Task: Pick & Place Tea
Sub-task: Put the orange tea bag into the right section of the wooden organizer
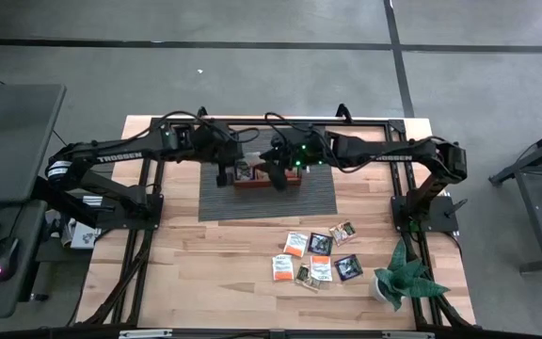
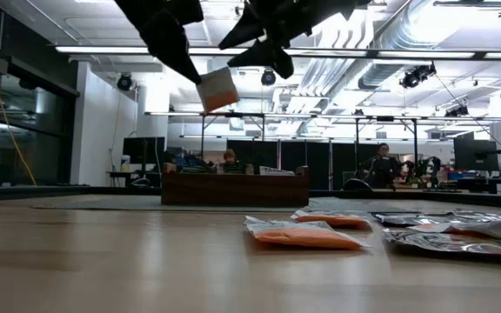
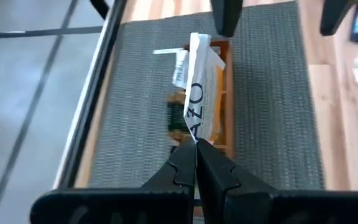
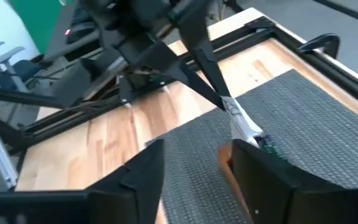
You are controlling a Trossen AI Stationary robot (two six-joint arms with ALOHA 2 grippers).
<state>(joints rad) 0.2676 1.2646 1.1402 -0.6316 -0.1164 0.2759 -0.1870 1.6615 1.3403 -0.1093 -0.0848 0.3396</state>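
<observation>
My left gripper (image 3: 196, 144) is shut on an orange-and-white tea sachet (image 3: 199, 81) and hovers above the left end of the brown wooden tray (image 1: 290, 185). The low view shows that sachet (image 2: 217, 89) high over the tray (image 2: 233, 189). Inside the tray lie a dark green sachet (image 3: 178, 115) and a white one (image 3: 174, 61). My right gripper (image 4: 194, 165) is open and empty, up in the air over the tray's middle (image 1: 278, 174), close beside the left gripper (image 1: 226, 176). Several loose sachets (image 1: 318, 256) lie flat on the wood nearer the front. My left gripper pinches the sachet by one narrow end (image 3: 194, 134) between its two fingertips, edge-on, slanting down from the table's left. The sachet sticks out beyond the fingers, slightly creased, and hangs lifted clear above the tray (image 2: 217, 89).
The tray stands on a grey ribbed mat (image 1: 318, 198) at the table's far middle. A small green plant (image 1: 403, 278) sits at the near right corner. The black arm frames run along both sides. Bare wood lies at the near left.
</observation>
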